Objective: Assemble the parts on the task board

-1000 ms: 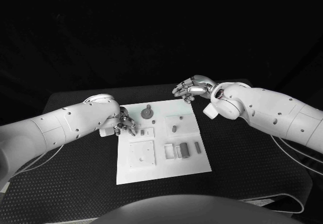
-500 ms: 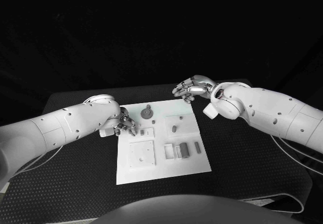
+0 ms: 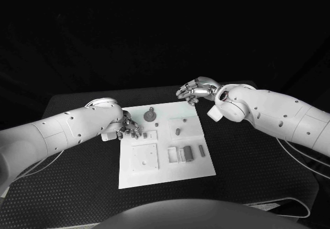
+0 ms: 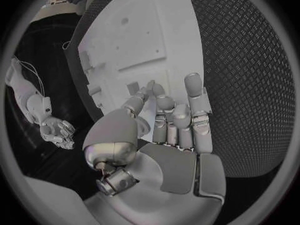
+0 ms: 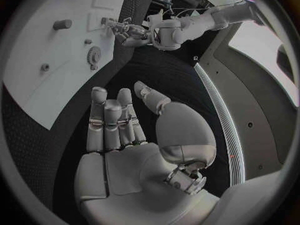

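The white task board lies in the middle of the table. On it I see a round toothed part, a small peg, a dark block and a slim piece. My left hand hovers over the board's left edge, fingers pointing down near small parts. In the left wrist view the left hand has its fingers curled over the board with nothing in them. My right hand hangs beyond the board's far right corner. The right hand shows a bare palm.
Black textured matting surrounds the board on all sides. The right wrist view shows the board with the toothed part and my left hand beyond it. White cables trail at the table's right edge.
The left hand has stayed at the board's left edge. The right hand has stayed in place, and the parts have not moved.
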Action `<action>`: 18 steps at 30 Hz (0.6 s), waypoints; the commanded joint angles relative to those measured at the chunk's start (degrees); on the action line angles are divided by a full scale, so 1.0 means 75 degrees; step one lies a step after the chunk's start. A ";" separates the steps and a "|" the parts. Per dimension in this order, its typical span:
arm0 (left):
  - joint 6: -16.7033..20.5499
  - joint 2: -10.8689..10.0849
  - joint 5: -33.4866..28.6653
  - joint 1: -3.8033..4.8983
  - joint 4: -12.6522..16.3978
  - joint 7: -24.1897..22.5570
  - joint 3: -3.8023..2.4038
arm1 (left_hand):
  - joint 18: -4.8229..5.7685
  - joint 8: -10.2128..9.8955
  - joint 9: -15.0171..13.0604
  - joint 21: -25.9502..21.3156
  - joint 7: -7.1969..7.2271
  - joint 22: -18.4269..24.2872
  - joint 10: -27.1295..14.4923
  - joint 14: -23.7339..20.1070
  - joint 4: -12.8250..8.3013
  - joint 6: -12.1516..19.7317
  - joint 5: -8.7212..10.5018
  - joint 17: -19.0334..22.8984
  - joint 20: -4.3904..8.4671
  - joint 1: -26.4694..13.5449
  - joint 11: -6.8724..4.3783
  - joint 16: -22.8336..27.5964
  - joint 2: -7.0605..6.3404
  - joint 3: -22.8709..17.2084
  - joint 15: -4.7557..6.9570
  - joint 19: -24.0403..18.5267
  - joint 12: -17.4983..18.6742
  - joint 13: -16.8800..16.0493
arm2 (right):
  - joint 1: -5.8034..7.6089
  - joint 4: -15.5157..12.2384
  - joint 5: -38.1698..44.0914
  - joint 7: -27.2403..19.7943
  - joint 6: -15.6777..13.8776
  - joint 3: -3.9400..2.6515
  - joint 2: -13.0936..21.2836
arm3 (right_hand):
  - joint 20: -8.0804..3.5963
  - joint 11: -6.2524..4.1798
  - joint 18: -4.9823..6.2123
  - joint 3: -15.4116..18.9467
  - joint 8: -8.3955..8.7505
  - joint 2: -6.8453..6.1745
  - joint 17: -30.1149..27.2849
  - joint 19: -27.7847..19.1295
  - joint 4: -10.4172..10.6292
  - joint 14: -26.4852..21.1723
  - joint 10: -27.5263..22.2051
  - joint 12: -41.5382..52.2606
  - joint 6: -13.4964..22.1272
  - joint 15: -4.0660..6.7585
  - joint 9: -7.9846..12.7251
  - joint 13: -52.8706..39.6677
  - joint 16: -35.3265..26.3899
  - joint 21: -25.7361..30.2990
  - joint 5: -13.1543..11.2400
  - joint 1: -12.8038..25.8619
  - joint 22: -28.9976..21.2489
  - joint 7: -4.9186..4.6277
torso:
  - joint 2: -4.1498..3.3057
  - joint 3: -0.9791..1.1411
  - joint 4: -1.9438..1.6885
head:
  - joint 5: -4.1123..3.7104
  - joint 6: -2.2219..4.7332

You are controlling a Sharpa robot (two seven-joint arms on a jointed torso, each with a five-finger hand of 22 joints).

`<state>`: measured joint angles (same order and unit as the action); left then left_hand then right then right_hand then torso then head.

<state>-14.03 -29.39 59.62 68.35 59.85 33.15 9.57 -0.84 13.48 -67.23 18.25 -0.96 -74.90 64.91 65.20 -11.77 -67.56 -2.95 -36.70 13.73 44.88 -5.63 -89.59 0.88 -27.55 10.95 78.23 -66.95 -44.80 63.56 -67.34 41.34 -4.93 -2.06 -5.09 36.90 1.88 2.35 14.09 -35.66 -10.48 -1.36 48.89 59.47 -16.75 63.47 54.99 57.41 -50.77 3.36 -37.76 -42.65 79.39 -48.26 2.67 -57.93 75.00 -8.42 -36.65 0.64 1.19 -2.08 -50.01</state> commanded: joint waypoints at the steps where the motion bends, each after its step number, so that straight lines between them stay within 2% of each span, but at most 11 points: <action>1: 0.0001 0.0006 0.0068 -0.0018 -0.0008 0.0034 0.0008 | 0.0089 -0.0038 0.0024 -0.0028 0.0022 -0.0147 -0.0028 -0.0024 0.0032 0.0073 0.0025 -0.0014 0.0033 -0.0186 0.0032 0.0049 -0.0172 0.0092 0.0038 0.0028 0.0031 -0.0013 | -0.0005 -0.0008 0.0014 -0.0052 0.0085 -0.0002 -0.0001 | -0.0029 0.0009 0.0122 -0.0007 0.0020 0.0005 -0.0009 0.0040 0.0024 0.0003 -0.0027 0.0036 0.0014 0.0056 0.0006 0.0013 -0.0026 0.0027 0.0028 0.0056 0.0109 -0.0054 | -0.0001 0.0003 0.0001 | 0.0000 0.0001; 18: 0.0140 -0.0076 0.0030 -0.0018 0.0023 -0.0062 -0.0004 | 0.0080 0.0017 0.0051 -0.0040 0.0034 -0.0148 -0.0024 -0.0023 0.0072 0.0090 0.0025 -0.0022 0.0050 -0.0358 0.0019 0.0049 -0.0285 0.0135 0.0052 0.0033 0.0035 -0.0024 | -0.0006 0.0000 0.0014 -0.0056 0.0093 -0.0001 -0.0010 | -0.0028 0.0009 0.0122 -0.0007 0.0020 0.0006 -0.0010 0.0039 0.0026 0.0003 -0.0027 0.0037 0.0013 0.0056 0.0005 0.0014 -0.0026 0.0027 0.0028 0.0057 0.0108 -0.0054 | 0.0000 0.0003 0.0001 | 0.0000 0.0001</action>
<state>-13.80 -29.84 59.69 68.26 59.94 33.06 9.52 -0.85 13.36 -66.91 18.25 -0.66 -74.94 64.80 65.07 -11.33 -67.33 -3.05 -36.82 13.93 42.20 -5.52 -89.59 -1.05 -26.84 11.08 78.42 -66.95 -44.91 63.56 -67.31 41.34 -4.93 -2.06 -5.09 36.86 1.88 2.35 14.26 -35.66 -10.48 -1.36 48.89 59.47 -16.75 63.49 54.98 57.41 -50.66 3.34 -37.75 -42.61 79.39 -48.26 2.67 -57.93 75.00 -8.52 -36.65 0.66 1.20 -2.08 -50.01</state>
